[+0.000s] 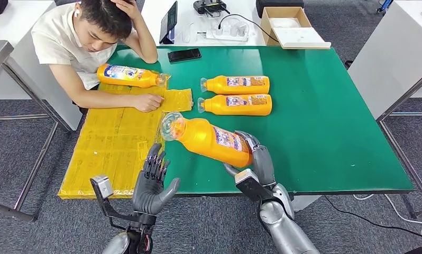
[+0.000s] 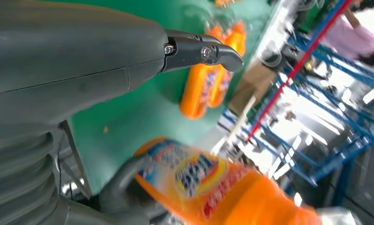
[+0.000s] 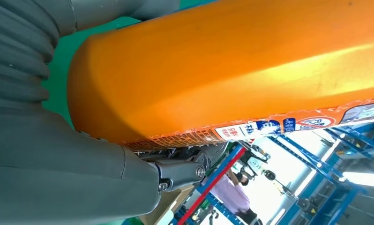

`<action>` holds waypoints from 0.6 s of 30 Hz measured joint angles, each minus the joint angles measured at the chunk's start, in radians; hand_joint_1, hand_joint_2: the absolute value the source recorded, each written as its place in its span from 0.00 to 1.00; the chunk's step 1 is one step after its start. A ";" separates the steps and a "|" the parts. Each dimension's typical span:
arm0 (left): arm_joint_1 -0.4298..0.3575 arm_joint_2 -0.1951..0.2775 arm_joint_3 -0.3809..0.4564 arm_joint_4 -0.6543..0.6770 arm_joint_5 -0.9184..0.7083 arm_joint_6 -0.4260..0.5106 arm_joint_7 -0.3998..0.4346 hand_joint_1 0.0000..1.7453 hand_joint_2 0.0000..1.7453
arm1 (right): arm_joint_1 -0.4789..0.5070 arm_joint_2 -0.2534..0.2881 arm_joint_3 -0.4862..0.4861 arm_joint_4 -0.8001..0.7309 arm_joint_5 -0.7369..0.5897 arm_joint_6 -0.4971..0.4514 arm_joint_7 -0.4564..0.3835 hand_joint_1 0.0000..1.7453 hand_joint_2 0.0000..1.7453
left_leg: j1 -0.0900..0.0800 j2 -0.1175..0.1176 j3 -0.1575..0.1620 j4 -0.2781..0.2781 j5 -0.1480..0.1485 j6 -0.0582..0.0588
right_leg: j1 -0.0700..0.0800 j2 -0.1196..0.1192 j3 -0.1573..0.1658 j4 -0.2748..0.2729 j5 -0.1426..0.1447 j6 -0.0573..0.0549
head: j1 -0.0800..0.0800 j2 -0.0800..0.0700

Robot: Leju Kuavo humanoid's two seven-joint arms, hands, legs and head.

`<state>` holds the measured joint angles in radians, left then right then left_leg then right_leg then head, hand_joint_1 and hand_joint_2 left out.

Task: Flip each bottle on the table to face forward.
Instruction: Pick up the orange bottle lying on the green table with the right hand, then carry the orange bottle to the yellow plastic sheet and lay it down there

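The green table [image 1: 325,132] carried the work, w/ a yellow mat [image 1: 111,153] over its left part, where a seated person [image 1: 87,42] rested a forearm; a bottle by the person [image 1: 128,75] lay on that mat, and two paired bottles [image 1: 236,94] lay side by side mid-table, caps pointing left.

The held bottle [image 1: 209,138] sat in the right hand [image 1: 255,159], which gripped its base end from below, lifted off the table; long axis ran from the right hand up-left, clear cap toward the mat, label partly showing on top. The left hand [image 1: 153,182] hovered just below-left of the cap, fingers spread, holding nothing, apart from the bottle; so it was the nearer hand to the cap end, and any re-grip or roll would likely turn on that gap.

Hard to tell: whether the label faced fully forward; right wrist view gave only orange flank and a label edge, fingers mostly hidden; left wrist view was blurred.
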<state>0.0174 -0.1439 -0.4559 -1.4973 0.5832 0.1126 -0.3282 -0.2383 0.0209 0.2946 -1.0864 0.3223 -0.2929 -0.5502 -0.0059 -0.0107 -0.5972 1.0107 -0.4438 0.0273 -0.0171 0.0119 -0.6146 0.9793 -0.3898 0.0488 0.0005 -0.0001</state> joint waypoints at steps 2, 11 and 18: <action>0.001 0.001 -0.008 -0.013 0.001 -0.020 -0.007 0.00 1.00 | 0.000 0.004 0.014 0.000 0.020 0.004 0.003 1.00 1.00 | 0.000 0.000 0.000 0.000 0.000 0.000 | 0.000 0.000 0.000 0.000 0.000 0.000 | 0.000 0.000; 0.002 0.002 -0.021 -0.032 -0.005 -0.030 -0.015 0.00 1.00 | -0.001 0.022 0.063 0.013 0.054 0.000 0.006 1.00 1.00 | 0.000 0.000 0.000 0.000 0.000 0.000 | 0.000 0.000 0.000 0.000 0.000 0.000 | 0.000 0.000; -0.016 0.007 -0.029 -0.007 -0.099 0.095 0.034 0.00 1.00 | -0.005 0.043 0.136 0.048 0.189 -0.089 0.010 1.00 1.00 | 0.000 0.000 0.000 0.000 0.000 0.000 | 0.000 0.000 -0.001 0.000 0.000 0.000 | 0.000 0.000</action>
<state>0.0016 -0.1372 -0.4849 -1.5042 0.4847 0.2072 -0.2944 -0.2433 0.0634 0.4310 -1.0387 0.5118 -0.3819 -0.5404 -0.0056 -0.0109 -0.5975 1.0106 -0.4438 0.0272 -0.0169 0.0116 -0.6152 0.9794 -0.3899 0.0487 0.0003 -0.0002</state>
